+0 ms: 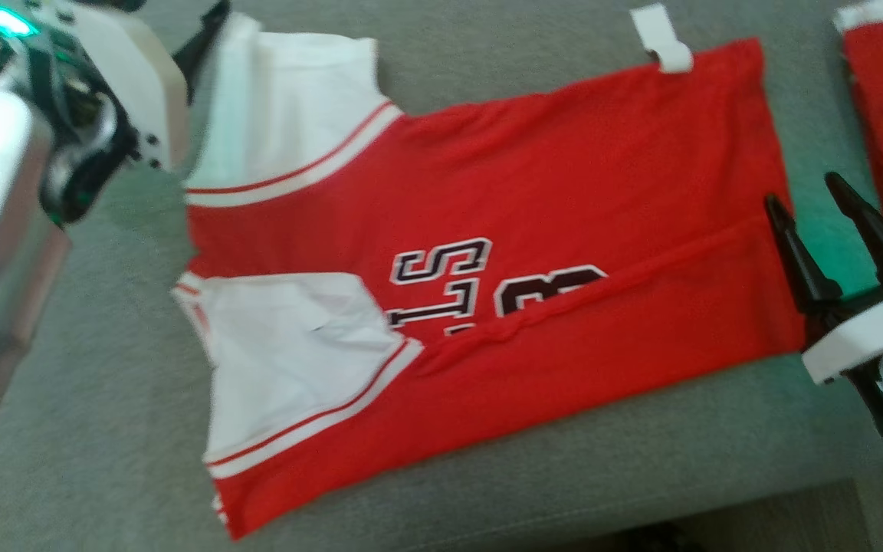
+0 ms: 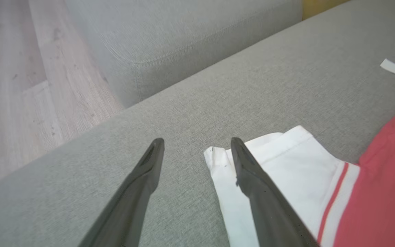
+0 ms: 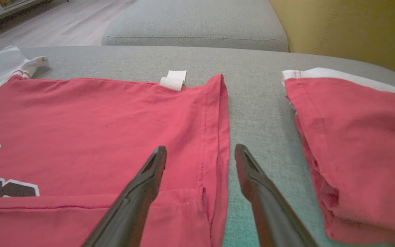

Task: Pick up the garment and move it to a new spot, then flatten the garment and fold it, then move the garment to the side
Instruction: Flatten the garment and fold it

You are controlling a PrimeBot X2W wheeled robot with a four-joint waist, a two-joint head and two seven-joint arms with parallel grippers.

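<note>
Garment [image 1: 487,215] between left end effector [image 2: 196,140] and right end effector [image 3: 200,146]

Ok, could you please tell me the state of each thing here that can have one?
Red jersey: spread on the sofa, near long edge folded over part of the lettering.
White label: sticking out past the jersey's far edge.
Second red garment: folded, lying apart to the right.
Left gripper: open, empty, by the white sleeve.
Right gripper: open, empty, at the jersey's hem.

Grey sofa [image 2: 252,85] (pale wood floor [image 2: 19,103])
</note>
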